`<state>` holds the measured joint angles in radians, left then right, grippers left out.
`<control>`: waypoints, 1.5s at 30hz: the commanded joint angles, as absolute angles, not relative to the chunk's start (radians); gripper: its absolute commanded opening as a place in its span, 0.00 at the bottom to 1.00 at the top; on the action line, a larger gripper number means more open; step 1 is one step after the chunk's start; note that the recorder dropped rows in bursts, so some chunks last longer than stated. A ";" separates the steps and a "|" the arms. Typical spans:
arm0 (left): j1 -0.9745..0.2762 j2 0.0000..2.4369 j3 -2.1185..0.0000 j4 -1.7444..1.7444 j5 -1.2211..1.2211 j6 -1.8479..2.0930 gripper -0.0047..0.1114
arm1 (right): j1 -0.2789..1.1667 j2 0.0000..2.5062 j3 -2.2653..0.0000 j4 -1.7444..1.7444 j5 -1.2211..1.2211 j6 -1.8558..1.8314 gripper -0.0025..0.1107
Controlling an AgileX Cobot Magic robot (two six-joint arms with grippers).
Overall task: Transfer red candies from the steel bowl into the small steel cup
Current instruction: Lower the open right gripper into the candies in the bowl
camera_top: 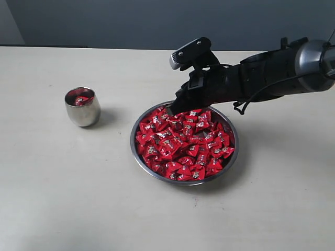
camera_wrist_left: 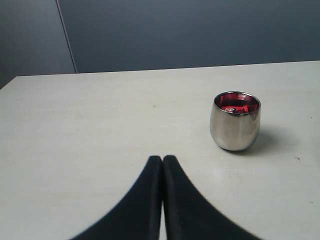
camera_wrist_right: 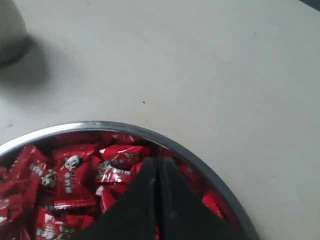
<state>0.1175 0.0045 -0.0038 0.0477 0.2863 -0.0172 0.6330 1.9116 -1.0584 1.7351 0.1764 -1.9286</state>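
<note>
Red shiny-wrapped candies [camera_top: 183,146] fill your wide shallow steel bowl [camera_top: 132,142]. Some lie in the small rounded steel cup [camera_top: 82,112], well apart, with open pale bench [camera_top: 63,198] between. Right jaws are clenched above candies at the bowl's rim, and left jaws are clenched too.

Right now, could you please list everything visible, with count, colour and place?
red candies: many, red, heaped in the steel bowl; at least one in the small steel cup.
steel bowl: one, silver, on the table.
small steel cup: one, silver, left of the bowl in the exterior view, apart.
table: one, pale beige.
wall: one, grey-blue, behind.
right gripper: one, black, shut, tips above the bowl's candies.
left gripper: one, black, shut, over bare table.
</note>
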 commanded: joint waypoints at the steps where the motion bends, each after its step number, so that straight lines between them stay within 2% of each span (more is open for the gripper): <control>1: 0.118 0.000 0.000 0.045 0.285 -0.020 0.04 | 0.628 1.911 -1.052 1.711 0.220 -1.938 0.01; 10: 0.118 0.000 0.000 0.045 0.285 -0.020 0.04 | 0.628 1.911 -1.063 1.582 0.388 -1.938 0.01; 17: 0.118 0.000 0.000 0.045 0.285 -0.020 0.04 | 0.630 1.911 -1.091 1.550 0.386 -1.925 0.01; 21: 0.118 0.000 0.000 0.045 0.285 -0.020 0.04 | 0.630 1.911 -1.091 1.489 0.383 -1.787 0.01; 36: 0.118 0.000 0.000 0.045 0.285 -0.020 0.04 | 0.630 1.911 -1.093 0.861 0.531 -1.141 0.01; 45: 0.118 0.000 0.000 0.045 0.285 -0.020 0.04 | 0.630 1.911 -1.193 0.747 0.680 -1.014 0.01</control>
